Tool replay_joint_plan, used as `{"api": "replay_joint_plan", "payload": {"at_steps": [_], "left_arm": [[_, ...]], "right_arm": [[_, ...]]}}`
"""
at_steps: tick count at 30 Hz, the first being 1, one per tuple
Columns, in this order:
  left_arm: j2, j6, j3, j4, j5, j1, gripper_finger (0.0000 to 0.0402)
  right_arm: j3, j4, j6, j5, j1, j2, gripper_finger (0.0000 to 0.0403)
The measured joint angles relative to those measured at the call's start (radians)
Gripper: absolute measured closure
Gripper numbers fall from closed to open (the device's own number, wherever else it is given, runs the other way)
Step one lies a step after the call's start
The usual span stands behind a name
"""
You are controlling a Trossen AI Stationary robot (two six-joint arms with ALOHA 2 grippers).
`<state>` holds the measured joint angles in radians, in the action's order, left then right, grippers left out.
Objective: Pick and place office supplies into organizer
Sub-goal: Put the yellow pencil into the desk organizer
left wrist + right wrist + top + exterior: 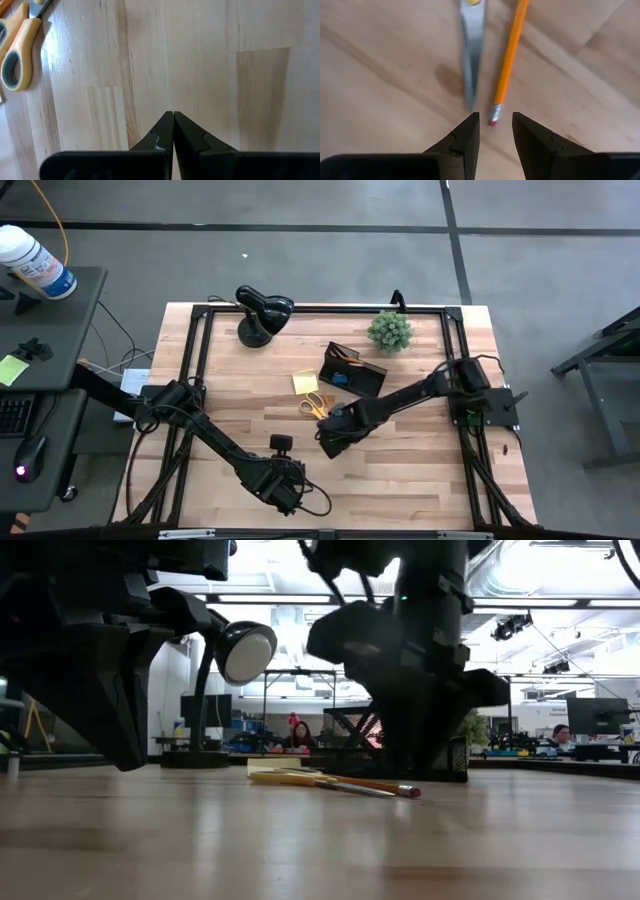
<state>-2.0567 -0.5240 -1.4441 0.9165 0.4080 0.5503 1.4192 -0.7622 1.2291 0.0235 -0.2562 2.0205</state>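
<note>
The right gripper (494, 131), fingers apart, hovers at the orange pencil's (509, 55) eraser end, scissors (472, 45) just beside it. Better to straddle only the pencil (organizer (352, 368) waits at twelve o'clock). Left gripper (173, 131) together, idle.

Grey floor (300, 260); side desk (50, 330) holds a bottle (35, 262).
</note>
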Motion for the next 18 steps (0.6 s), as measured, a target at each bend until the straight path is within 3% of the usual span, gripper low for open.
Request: {"api": "replay_joint_plan", "payload": {"at_steps": [6,18], "left_arm": [[0.000,0.008,0.000,0.001,-0.003,0.000,0.0401],[0.000,0.024,0.000,0.001,-0.004,0.000,0.0401]], "right_arm": [[0.112,-0.161,-0.039,-0.019,0.001,0.075,0.0290],[0.130,-0.158,-0.016,0.011,0.000,0.096,0.0290]]}}
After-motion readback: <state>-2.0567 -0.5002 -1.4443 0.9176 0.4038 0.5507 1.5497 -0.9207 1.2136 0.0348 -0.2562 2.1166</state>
